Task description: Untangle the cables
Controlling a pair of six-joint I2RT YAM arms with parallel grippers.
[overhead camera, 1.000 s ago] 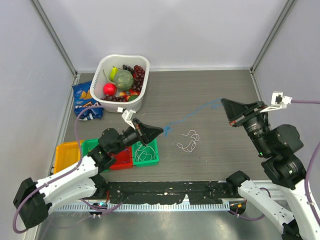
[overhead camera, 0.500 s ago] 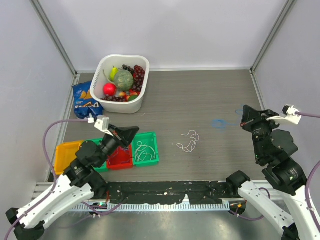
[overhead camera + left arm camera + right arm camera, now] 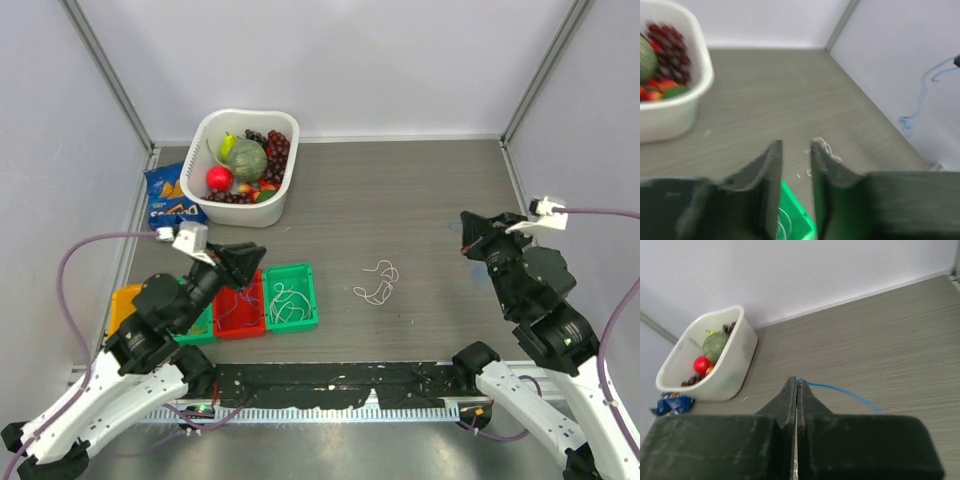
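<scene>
My right gripper [image 3: 466, 233] [image 3: 797, 382] is shut on one end of a thin blue cable [image 3: 850, 394], held above the right side of the table. The cable trails away from the fingertips and also shows hanging in the left wrist view [image 3: 905, 122]. My left gripper [image 3: 255, 258] [image 3: 796, 146] is open and empty above the small trays. A white cable [image 3: 378, 283] lies curled on the table's middle and shows just past my left fingertips [image 3: 826, 148]. Another white cable [image 3: 287, 300] lies in the right green tray [image 3: 307, 272]. No yellow-orange cable is clearly visible.
A white basket [image 3: 292, 172] of fruit stands at the back left, with a blue snack bag [image 3: 165, 200] beside it. A red tray [image 3: 243, 328], a second green tray [image 3: 197, 328] and a yellow tray [image 3: 125, 305] sit in a row at the front left.
The blue cable was stretched between both grippers. My left gripper let it go and drew back over the trays. My right gripper kept the cable and shifted a little.
</scene>
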